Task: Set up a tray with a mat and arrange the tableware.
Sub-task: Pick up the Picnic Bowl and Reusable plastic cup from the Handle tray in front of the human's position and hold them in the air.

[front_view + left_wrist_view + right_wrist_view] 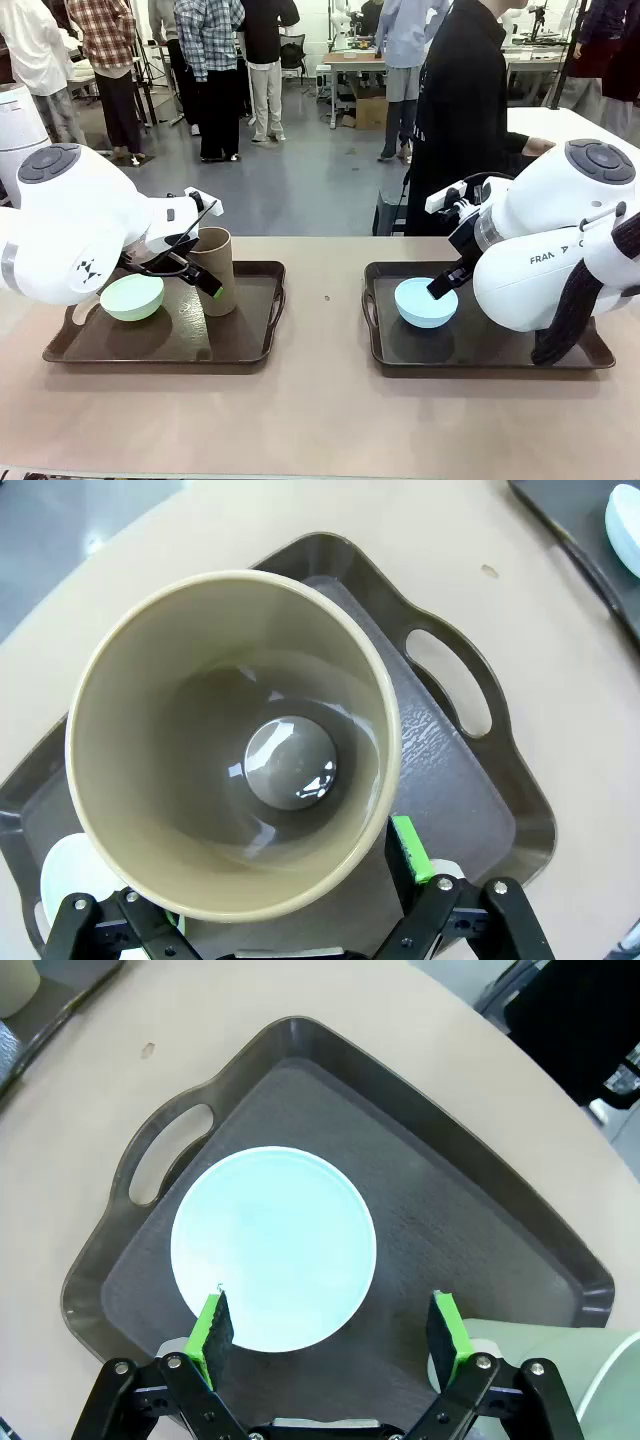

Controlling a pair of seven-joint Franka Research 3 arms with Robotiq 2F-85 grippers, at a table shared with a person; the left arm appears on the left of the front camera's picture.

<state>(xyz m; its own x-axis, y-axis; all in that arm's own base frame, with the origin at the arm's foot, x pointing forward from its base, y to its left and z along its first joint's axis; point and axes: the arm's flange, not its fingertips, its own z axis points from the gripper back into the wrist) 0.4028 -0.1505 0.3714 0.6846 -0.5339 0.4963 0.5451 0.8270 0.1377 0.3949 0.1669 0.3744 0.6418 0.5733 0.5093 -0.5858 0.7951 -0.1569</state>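
On the bench (pixel 320 420), the left gripper (pixel 290 880) is hovering open around the cup (pixel 235 740), the right gripper (pixel 330 1328) open above the bowl (pixel 273 1248); closing off-centre is risking tipping the cup.

— What is set on the table (pixel 320 420)?
— Two trays are laid side by side. On the left tray (pixel 240 338) a bowl (pixel 132 297) is placed left of a cup (pixel 220 255) (upright, just beside it). In the right tray (pixel 475 345) a second bowl (pixel 415 305) is seated near the left handle.
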